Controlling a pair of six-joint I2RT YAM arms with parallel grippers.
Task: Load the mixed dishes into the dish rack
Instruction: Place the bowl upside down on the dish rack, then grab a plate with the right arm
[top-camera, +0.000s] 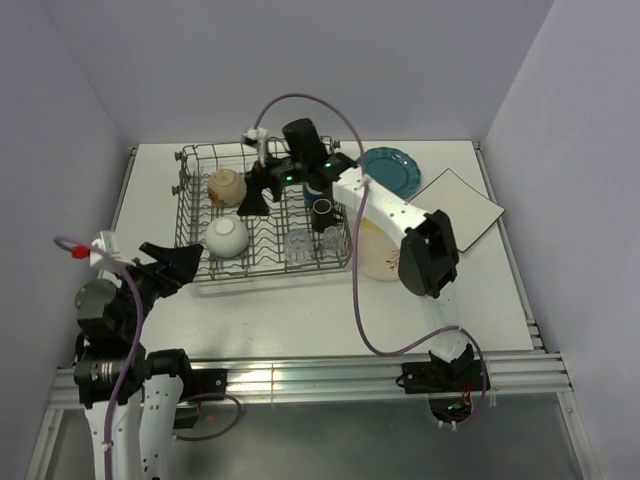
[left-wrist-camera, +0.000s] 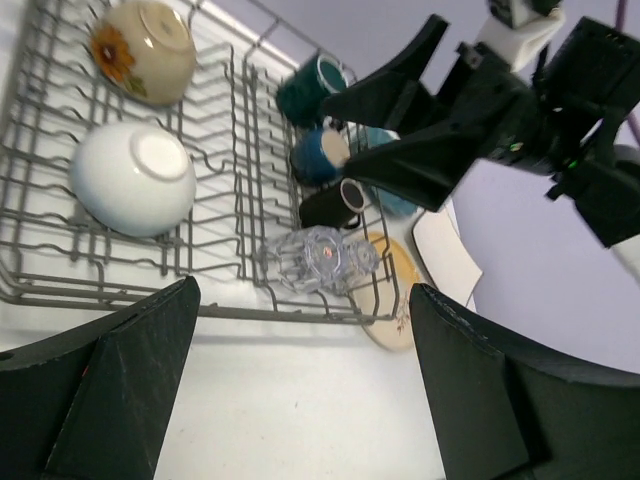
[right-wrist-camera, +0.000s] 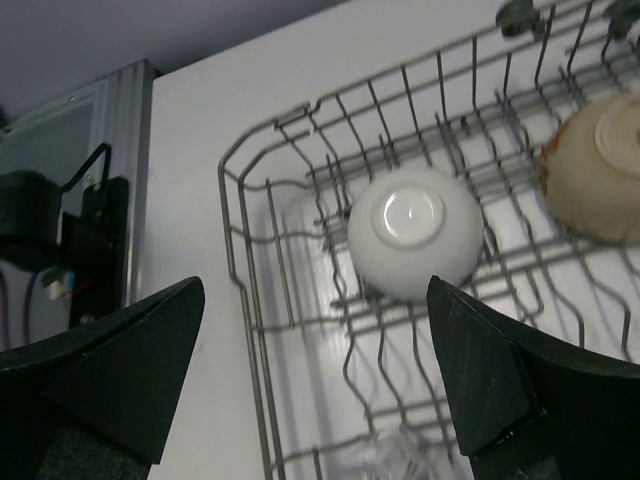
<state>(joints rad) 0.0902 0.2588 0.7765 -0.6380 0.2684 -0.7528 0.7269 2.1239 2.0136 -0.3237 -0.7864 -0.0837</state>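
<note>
Nearest me, the left gripper (top-camera: 172, 262) hangs spread and empty, with the dish rack (top-camera: 270, 272) just beyond its fingertips. Further in, the right gripper (top-camera: 258, 185) hovers wide open over the rack, an upturned white bowl (top-camera: 227, 235) below it. The teal plate (top-camera: 392, 170) and white square plate (top-camera: 458, 205) lie off to its right.

Robot test cell in a lab, not a kitchen

Plain lilac walls (top-camera: 70, 110) box in a bare white counter (top-camera: 300, 315) on three sides. An aluminium rail (top-camera: 320, 378) runs along the counter's six o'clock edge, with a left arm (top-camera: 100, 305) bolted on at seven o'clock and a right arm (top-camera: 390, 210) at five o'clock. Purple cables (top-camera: 356, 300) loop loose off both. A wire dish rack (top-camera: 280, 268) sits at ten o'clock, and plates (top-camera: 392, 170) lie at two o'clock.
</note>
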